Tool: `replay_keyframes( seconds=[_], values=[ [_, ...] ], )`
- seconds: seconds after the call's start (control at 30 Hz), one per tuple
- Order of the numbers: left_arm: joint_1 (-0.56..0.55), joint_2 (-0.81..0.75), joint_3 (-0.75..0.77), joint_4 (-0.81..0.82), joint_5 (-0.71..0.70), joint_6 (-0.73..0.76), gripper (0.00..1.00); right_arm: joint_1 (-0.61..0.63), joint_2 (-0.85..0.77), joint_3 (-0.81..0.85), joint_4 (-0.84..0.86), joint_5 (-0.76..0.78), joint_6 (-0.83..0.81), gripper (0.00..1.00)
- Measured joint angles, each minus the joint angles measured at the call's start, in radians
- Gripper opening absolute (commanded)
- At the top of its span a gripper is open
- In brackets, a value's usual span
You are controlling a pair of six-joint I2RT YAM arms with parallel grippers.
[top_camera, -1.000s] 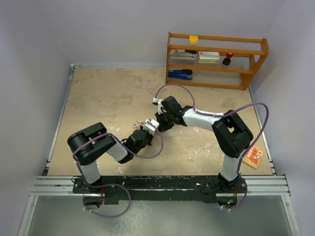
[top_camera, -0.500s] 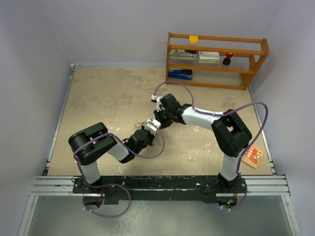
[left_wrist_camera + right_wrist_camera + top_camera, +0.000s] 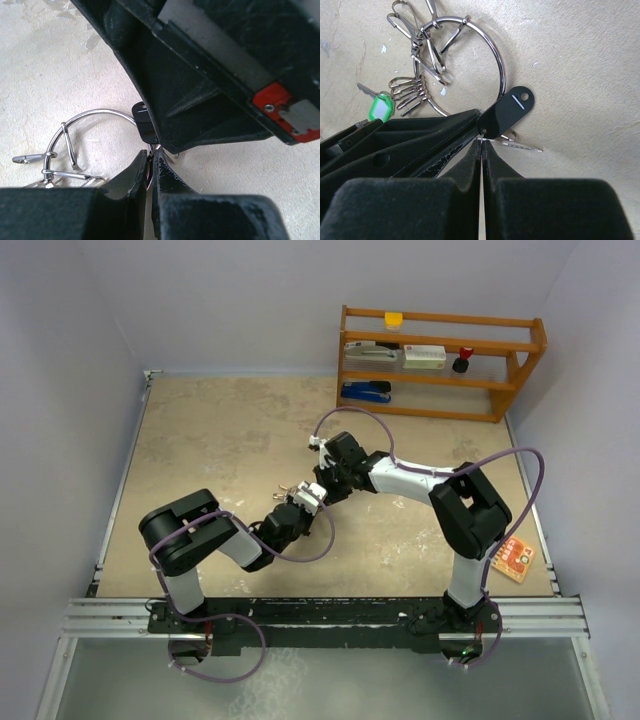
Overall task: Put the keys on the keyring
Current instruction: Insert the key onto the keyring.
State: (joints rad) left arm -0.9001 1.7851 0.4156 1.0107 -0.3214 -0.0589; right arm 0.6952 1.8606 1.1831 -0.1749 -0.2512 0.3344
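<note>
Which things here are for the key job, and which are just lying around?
For the job: keyring, green key, black tag, small silver clips.
Just lying about: wooden shelf, blue stapler, orange card.

My jaws black, keyring [image 3: 501,70] shiny silver, one key [image 3: 379,108] with bright green head, oval tag [image 3: 506,112] black, counter [image 3: 220,440] mottled beige, shelf [image 3: 430,378] orange.
</note>
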Motion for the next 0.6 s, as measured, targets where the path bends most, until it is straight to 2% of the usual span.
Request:
replay_keyframes(
  seconds=[0.6],
  values=[
    [0.0,0.0,0.002,-0.003,-0.005,0.0,0.0,0.0,0.044,0.0,0.0,-0.001,0.026,0.0]
  ],
)
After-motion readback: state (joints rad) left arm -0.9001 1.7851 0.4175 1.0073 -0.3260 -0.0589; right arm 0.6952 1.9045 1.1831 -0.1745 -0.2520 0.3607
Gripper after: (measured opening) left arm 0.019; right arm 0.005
